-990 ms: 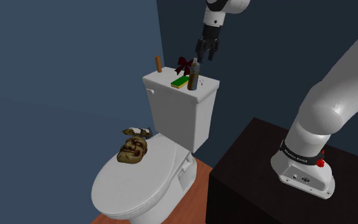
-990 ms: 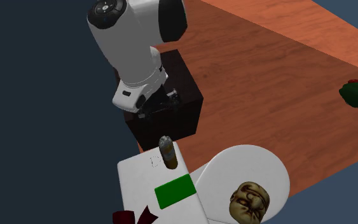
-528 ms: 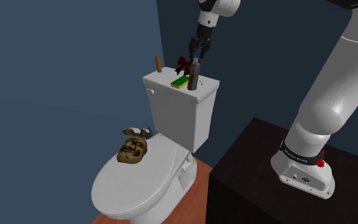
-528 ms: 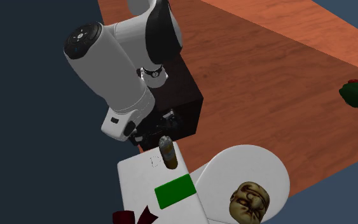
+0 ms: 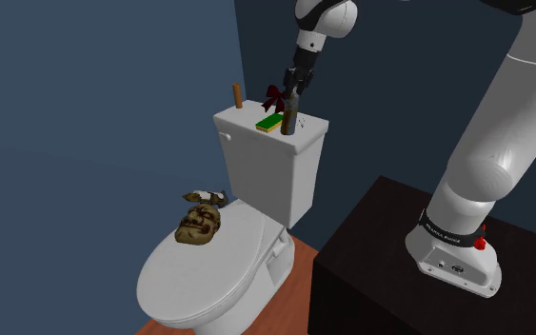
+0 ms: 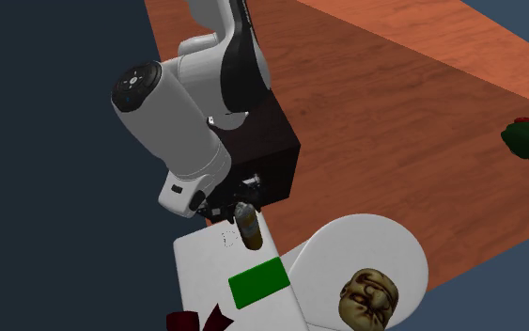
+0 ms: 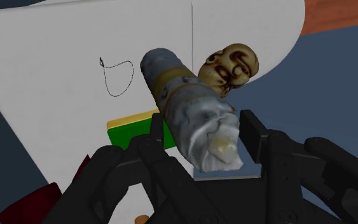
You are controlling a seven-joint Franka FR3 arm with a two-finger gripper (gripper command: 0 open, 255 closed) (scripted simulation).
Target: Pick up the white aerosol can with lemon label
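The aerosol can point(image 5: 291, 116) stands upright on the white toilet tank lid point(image 5: 247, 124), near the edge on the shoulder view's right. It looks grey-brown with a tan band. My gripper point(image 5: 294, 88) has come down on its top. In the wrist view the two black fingers point(image 7: 153, 137) stand open on either side of the can's pale upper end point(image 7: 203, 127), so my gripper point(image 7: 203, 135) is not yet shut on it. In the second exterior view the can point(image 6: 249, 230) stands at the lid's corner under the hand point(image 6: 223, 197). Its base still rests on the lid.
On the lid lie a green sponge point(image 5: 269, 122), a red bow point(image 5: 275, 95) and a short brown cylinder point(image 5: 238, 95). A tan mask point(image 5: 199, 225) rests on the closed toilet seat point(image 5: 208, 276). Dark blue walls stand close behind the tank. My dark stand point(image 5: 370, 257) is beside the toilet.
The hand has dropped from above the can onto its top, and the fingers are still apart around it, not yet clasping it. The can has not moved.
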